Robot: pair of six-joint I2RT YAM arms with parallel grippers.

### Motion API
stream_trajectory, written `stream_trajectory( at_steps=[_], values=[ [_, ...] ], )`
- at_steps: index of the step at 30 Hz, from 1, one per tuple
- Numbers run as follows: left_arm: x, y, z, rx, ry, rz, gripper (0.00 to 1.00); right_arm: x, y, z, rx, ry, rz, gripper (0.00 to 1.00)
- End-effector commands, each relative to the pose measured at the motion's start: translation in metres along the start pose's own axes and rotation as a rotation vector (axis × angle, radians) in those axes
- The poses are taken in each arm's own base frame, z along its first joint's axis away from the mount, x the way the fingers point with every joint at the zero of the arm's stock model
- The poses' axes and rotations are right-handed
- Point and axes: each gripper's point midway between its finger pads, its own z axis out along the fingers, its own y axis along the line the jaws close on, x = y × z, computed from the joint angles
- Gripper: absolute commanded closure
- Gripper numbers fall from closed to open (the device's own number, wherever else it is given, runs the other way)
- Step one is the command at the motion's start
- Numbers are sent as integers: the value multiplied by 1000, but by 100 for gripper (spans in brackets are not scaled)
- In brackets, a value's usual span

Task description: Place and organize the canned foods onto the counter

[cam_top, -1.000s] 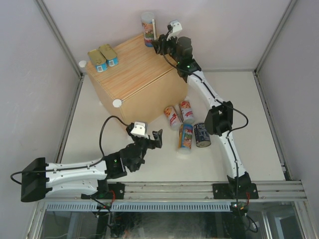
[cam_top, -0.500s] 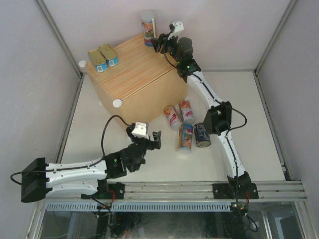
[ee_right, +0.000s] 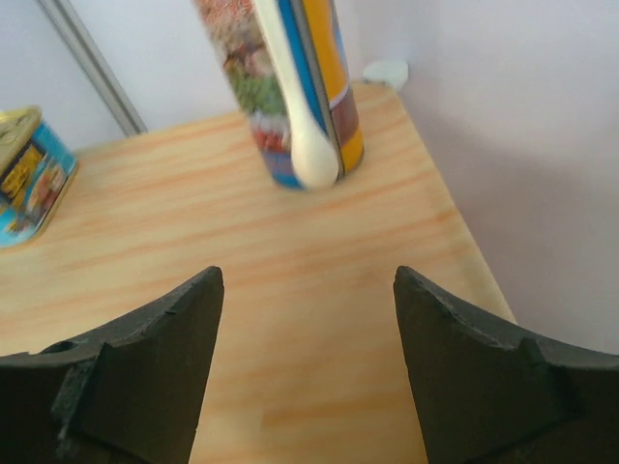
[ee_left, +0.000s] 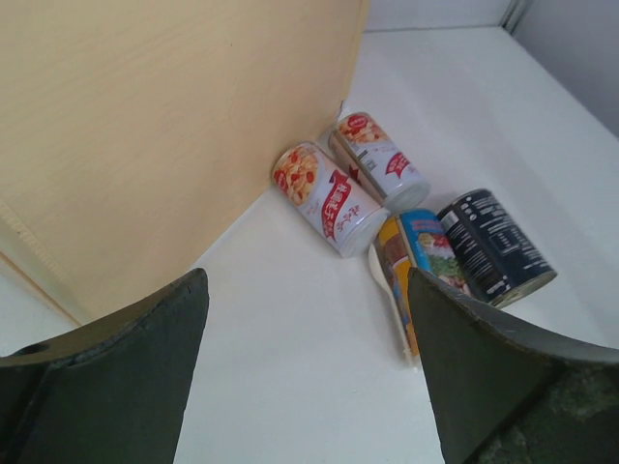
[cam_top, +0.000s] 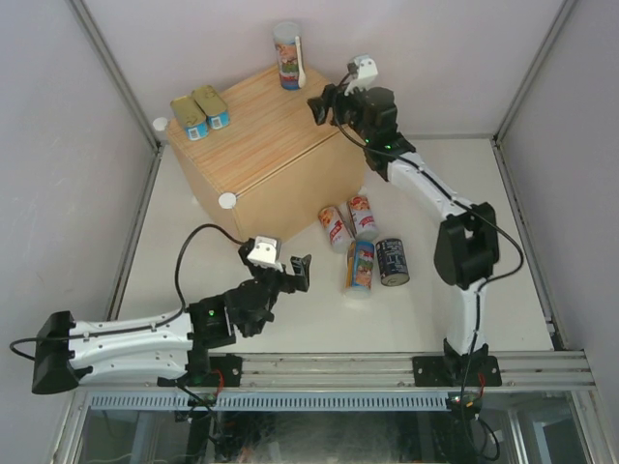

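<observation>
Right hand (cam_top: 322,104), jaws apart and empty, is hanging just off the tall can (cam_top: 287,56) standing on the table's (cam_top: 261,126) far corner, while the left hand (cam_top: 295,273), open and empty too, is facing four cans (cam_top: 361,256) lying at the table's foot.

Tall can (cam_top: 287,55) and two tins (cam_top: 190,114) on counter (cam_top: 263,130), four cans (cam_top: 361,266) beside it
</observation>
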Motion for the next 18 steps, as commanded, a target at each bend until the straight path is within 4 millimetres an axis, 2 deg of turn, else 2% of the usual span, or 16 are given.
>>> stream_trajectory(
  at_steps=[1, 2, 6, 7, 11, 14, 18],
  values=[
    [-31, -8, -8, 20, -42, -102, 13, -34, 14, -64, 55, -45, 18, 28],
    [-30, -9, -9, 24, -40, -105, 13, -37, 19, -86, 69, -39, 19, 28],
    [-30, -15, -11, 41, -33, -101, 13, -11, 27, -154, 126, 26, 28, 26],
    [-33, -16, -12, 41, -34, -98, 13, 1, 27, -170, 140, 52, 34, 26],
    [-43, -24, -13, 32, -34, -67, 13, 10, 35, -222, 166, 66, 50, 24],
    [-51, -27, -15, 10, -32, -55, 13, 15, 37, -246, 171, 78, 47, 23],
    [-58, -30, -17, -10, -28, -42, 13, 12, 40, -261, 151, 83, 61, 22]
  ],
)
